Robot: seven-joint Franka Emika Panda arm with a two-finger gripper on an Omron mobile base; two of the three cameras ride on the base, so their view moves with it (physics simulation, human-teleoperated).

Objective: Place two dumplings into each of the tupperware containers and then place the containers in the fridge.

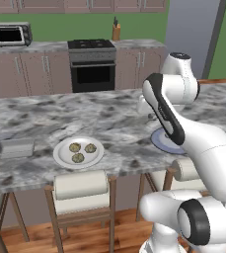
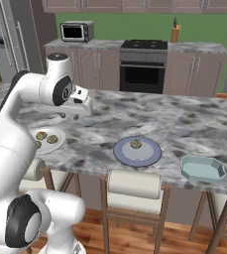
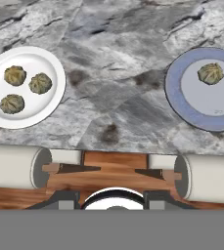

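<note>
The hand (image 2: 70,115) is held above the marble tabletop (image 1: 114,106), between the two plates and apart from both. Nothing is seen in its grip; how far its fingers stand apart cannot be told, since they are hidden under the wrist in the right base view and barely rise into the hand view.

The step in hand is judged to be the first pick of a dumpling. It would be done best by bringing the hand straight down over one dumpling, with the fingers astride it and clear of its neighbours, and by closing gently, as the lumpy ball may roll.

Four dumplings are counted: three dumplings (image 3: 22,90) on the white plate (image 3: 45,113), close together, and a single dumpling (image 3: 211,73) on the blue-grey plate (image 3: 177,93). Two containers are counted: the grey tub (image 1: 16,147) just beside the white plate, and the pale blue-green tub (image 2: 202,168) beyond the blue-grey plate. Both tubs appear empty. One fridge (image 2: 8,39) stands at the far left of the right base view, well apart, its doors shut.
</note>
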